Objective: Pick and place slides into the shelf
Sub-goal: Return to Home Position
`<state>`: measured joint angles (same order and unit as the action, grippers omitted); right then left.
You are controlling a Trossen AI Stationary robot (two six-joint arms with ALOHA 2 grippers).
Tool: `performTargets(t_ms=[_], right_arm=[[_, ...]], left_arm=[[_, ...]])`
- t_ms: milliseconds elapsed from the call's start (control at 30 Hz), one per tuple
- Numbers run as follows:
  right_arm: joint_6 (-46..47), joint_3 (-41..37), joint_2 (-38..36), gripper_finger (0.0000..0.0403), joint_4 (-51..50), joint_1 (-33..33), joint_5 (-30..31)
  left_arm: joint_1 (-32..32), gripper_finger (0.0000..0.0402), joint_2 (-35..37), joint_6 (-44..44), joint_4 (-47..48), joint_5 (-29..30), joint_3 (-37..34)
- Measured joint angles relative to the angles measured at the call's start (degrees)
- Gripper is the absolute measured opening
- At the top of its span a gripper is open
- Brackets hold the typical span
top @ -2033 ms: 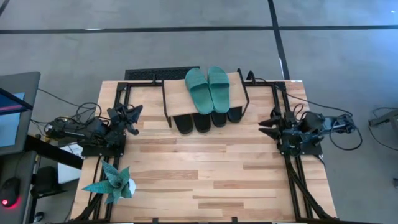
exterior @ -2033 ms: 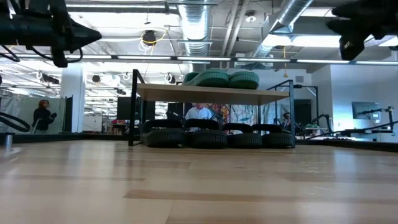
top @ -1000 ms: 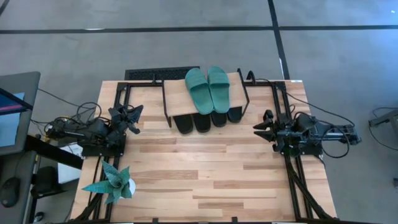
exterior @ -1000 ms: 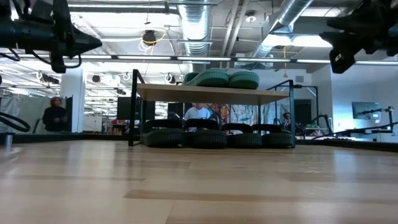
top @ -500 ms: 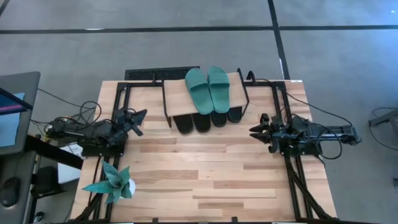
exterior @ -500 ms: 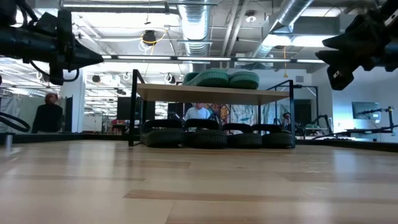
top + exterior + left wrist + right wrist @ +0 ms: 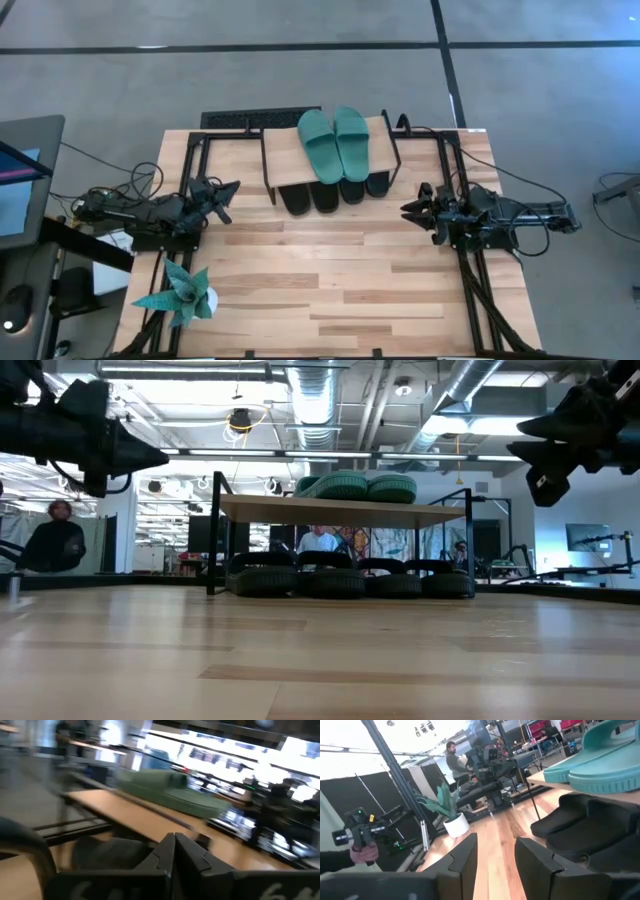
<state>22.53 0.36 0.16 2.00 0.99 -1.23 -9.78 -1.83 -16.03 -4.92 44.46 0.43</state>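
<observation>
The wooden table (image 7: 330,290) carries the shelf (image 7: 282,152) at its far edge. The left arm (image 7: 150,212) lies along the left side and the right arm (image 7: 505,215) along the right (both raised off the wood, pointing inward). Two teal slides (image 7: 335,143) lie side by side on the shelf's plank, and four black slides (image 7: 325,192) sit in a row beneath it. A potted plant (image 7: 180,295) stands near the left front corner. The left gripper (image 7: 228,188) has its fingers pressed together. The right gripper (image 7: 408,209) has its fingers apart, holding nothing.
</observation>
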Motion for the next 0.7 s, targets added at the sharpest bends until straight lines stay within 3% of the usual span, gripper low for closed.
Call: performTargets(t_ms=[167, 500, 700], right_arm=[[2.4, 0.0, 0.0, 0.0118, 0.1, 0.0, 0.0], [-0.8, 0.0, 0.0, 0.0118, -1.1, 0.0, 0.0], [-4.8, 0.0, 0.0, 0.0118, -1.1, 0.0, 0.3]], left_arm=[[0.0, 0.0000, 0.0, 4.3, -3.0, -12.8, 0.0], [0.0, 0.0000, 0.0, 10.3, 0.6, -27.9, 0.0], [0.0, 0.0000, -0.1, 15.0, 1.2, -31.8, 0.0]])
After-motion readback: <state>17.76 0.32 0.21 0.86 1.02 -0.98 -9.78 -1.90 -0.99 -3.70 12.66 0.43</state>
